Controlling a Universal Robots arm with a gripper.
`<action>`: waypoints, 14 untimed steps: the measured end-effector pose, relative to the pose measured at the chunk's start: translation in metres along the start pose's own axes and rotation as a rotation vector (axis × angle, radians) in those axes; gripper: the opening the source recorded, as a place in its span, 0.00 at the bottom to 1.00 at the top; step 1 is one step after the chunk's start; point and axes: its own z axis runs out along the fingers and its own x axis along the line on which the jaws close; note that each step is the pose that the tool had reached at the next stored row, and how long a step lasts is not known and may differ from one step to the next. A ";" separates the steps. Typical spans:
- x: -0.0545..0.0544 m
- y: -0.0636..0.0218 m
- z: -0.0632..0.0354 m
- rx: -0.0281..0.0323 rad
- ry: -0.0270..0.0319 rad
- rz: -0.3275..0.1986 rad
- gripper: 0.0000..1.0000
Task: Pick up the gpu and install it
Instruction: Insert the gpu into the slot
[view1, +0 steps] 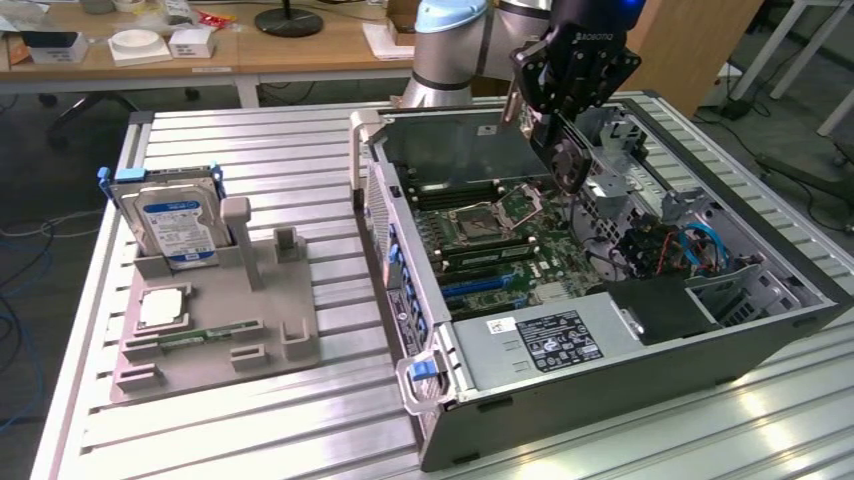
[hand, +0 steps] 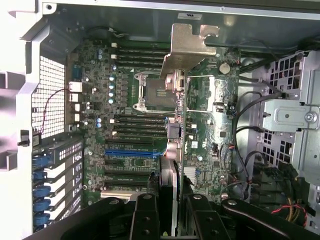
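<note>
My gripper (view1: 554, 125) hangs over the open computer case (view1: 641, 375), shut on the gpu (view1: 571, 158). The gpu is a dark card held on edge, with its black round fan facing the exterior camera. In the wrist view the gpu (hand: 190, 50) shows edge-on between my black fingers (hand: 145, 215), its silver end bracket farthest from the wrist. My gripper (hand: 172, 212) holds it above the motherboard (hand: 125, 100), apart from it. A blue expansion slot (hand: 132, 152) lies beside the card's line. The motherboard (view1: 521, 250) lies flat in the case.
A grey fixture (view1: 214, 330) on the exterior view's left holds a hard drive (view1: 180, 225) with a blue-white label, a memory stick (view1: 207, 335) and a silver chip (view1: 160, 308). Cables (view1: 687, 250) and drive cages (hand: 290, 115) crowd the case beside the board.
</note>
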 end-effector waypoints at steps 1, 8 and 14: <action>0.000 0.0000 0.0000 0.0000 0.0000 -0.002 0.27; 0.000 0.0000 0.0000 0.0000 -0.0002 -0.013 0.27; 0.000 0.0000 0.0000 -0.0001 -0.0003 -0.023 0.27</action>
